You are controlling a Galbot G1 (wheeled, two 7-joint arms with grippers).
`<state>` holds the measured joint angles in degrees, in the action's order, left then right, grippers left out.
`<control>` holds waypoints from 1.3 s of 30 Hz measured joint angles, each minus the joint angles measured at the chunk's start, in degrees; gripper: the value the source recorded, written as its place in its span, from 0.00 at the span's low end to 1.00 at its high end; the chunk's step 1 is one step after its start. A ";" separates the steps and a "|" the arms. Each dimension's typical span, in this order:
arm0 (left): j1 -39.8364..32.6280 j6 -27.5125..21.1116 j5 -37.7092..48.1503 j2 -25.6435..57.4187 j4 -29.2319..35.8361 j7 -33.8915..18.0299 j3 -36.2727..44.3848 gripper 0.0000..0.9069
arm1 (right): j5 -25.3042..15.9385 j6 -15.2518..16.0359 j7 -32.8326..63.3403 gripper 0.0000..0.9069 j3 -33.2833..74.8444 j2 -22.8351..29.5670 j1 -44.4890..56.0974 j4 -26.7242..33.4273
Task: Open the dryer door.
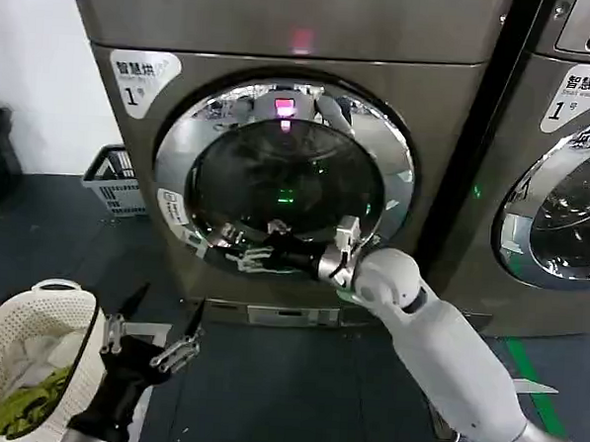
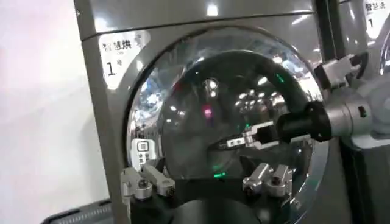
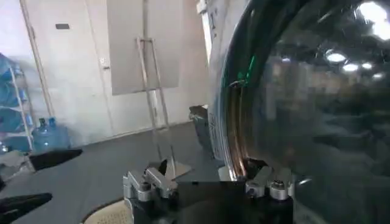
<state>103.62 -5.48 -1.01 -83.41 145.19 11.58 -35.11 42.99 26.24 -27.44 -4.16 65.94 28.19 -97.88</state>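
Closest to us, low on our left, our left tool (image 1: pixel 152 340) hangs over the dark floor with its black fingers spread apart and nothing in them. It waits just beside the white woven basket of laundry (image 1: pixel 11 350).

The dryer door (image 1: pixel 282 176) is the big round one with the wide shiny chrome rim and dark glass. It sits in the front of the bronze-grey machine with the "1" sticker (image 1: pixel 136 80), and it looks shut, flat against the machine.

Our right tool (image 1: pixel 236 250) reaches across the lower part of the glass, its tips near the left side of the rim. Its fingers look a little apart, not pinching anything.

We think we are at the reaching step. Next, the tool must hook the rim's edge and pull the door outward.
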 joint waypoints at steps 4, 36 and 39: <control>-0.01 0.01 -0.06 -0.04 0.00 0.00 0.03 1.00 | -1.50 -1.78 0.97 1.00 -0.86 0.86 -0.56 1.57; -0.20 0.05 -0.08 -0.23 -0.13 0.09 0.14 1.00 | -5.32 -4.29 8.95 1.00 -5.96 9.32 -4.12 7.76; -0.22 0.06 -0.08 -0.25 -0.16 0.10 0.17 1.00 | -5.51 -4.44 9.12 1.00 -6.14 9.78 -4.56 8.44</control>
<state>103.40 -5.42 -1.09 -83.66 145.02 11.68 -34.94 37.49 21.80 -18.32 -10.31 75.72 23.62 -89.44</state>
